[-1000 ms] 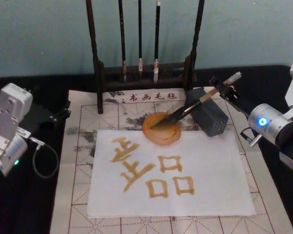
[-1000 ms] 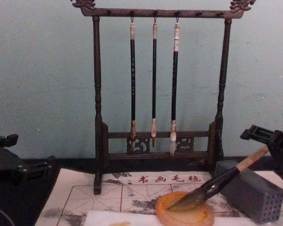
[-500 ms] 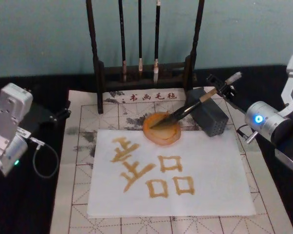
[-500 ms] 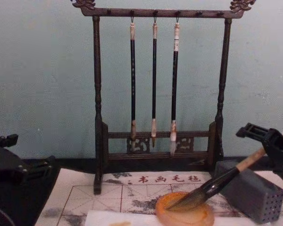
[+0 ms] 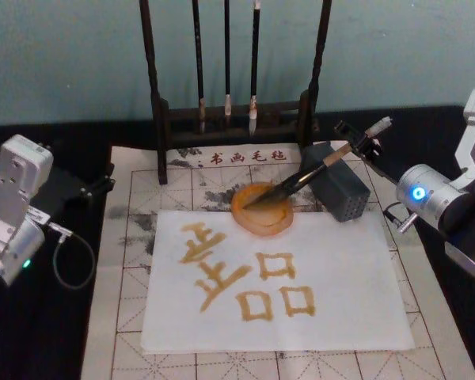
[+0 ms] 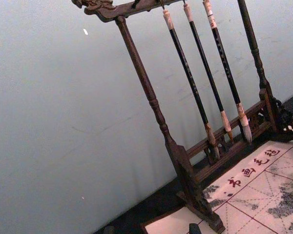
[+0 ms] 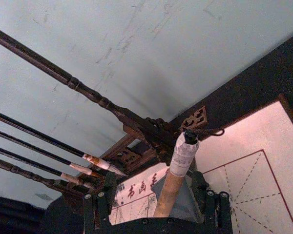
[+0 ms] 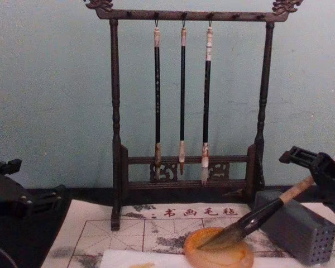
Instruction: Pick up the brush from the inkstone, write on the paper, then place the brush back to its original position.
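Tan-handled brush [image 5: 301, 179] slanted, dark bristles down in the orange inkstone [image 5: 269, 223], white-capped end raised toward two o'clock. At the inkstone's six o'clock, flat white paper [image 5: 348, 269] bearing golden-brown characters.

Up top in the head view the rack [image 5: 237, 119] is running off the edge, taking its crossbar and the upper lengths of the three hanging brushes [image 5: 226, 55] with it, while both arms are getting clipped at the sides. In the chest view the paper [image 8: 117, 259] is peeking in as a mere strip along the bottom edge, and the right gripper [image 8: 315, 174] is being sliced by the right edge. Over in the right wrist view the brush [image 7: 168, 190] is dropping behind the gripper's body, its ferrule and bristles hidden.
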